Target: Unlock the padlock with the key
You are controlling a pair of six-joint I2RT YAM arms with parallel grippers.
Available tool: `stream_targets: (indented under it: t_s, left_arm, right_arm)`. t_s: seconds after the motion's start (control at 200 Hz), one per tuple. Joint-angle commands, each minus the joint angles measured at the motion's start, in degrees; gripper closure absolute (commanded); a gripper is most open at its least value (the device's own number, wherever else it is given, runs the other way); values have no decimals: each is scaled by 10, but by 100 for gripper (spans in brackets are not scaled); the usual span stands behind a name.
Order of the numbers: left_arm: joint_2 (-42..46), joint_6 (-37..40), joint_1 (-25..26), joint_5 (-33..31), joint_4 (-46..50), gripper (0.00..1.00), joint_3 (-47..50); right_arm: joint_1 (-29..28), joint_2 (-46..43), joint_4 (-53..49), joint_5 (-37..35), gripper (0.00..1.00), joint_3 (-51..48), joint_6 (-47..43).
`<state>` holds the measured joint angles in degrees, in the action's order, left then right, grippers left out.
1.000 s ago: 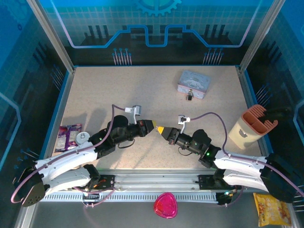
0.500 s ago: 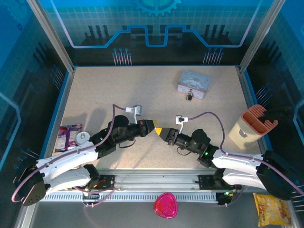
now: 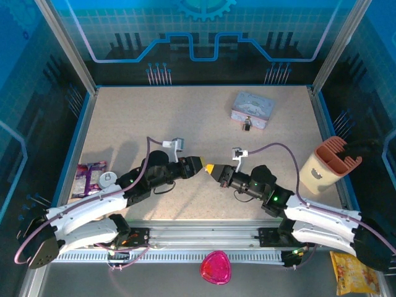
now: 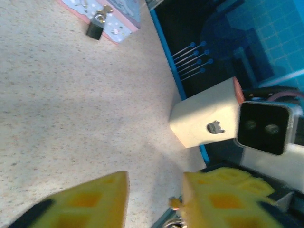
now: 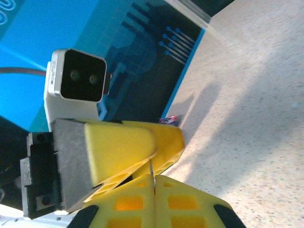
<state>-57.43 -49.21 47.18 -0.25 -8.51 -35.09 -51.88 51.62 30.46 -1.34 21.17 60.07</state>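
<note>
The padlock is small and dark and lies on the table in front of the pale blue tin. In the left wrist view the padlock sits far ahead beside that tin. My right gripper is shut on the key, a thin metal sliver that sticks up from between its yellow fingertips. My left gripper is open and tip to tip with the right one. The key's end reaches the gap between the left gripper's fingers. In its own wrist view the left gripper stands wide apart.
A cream container with a terracotta lid stands at the right edge and shows again as the cream container in the left wrist view. A purple packet and a white cap lie at the left. A pink object sits below the rail.
The right arm has shifted slightly and its gripper tip sits a little higher. The two gripper tips stay nearly touching. The padlock and tin have not moved.
</note>
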Motion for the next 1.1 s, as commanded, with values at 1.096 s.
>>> stream_targets:
  t_s: [1.096]
  left_arm:
    - [-497,173,-95,-5,221,14,-505]
  right_arm:
    - [25,-192,-695,-255,100,244,-183]
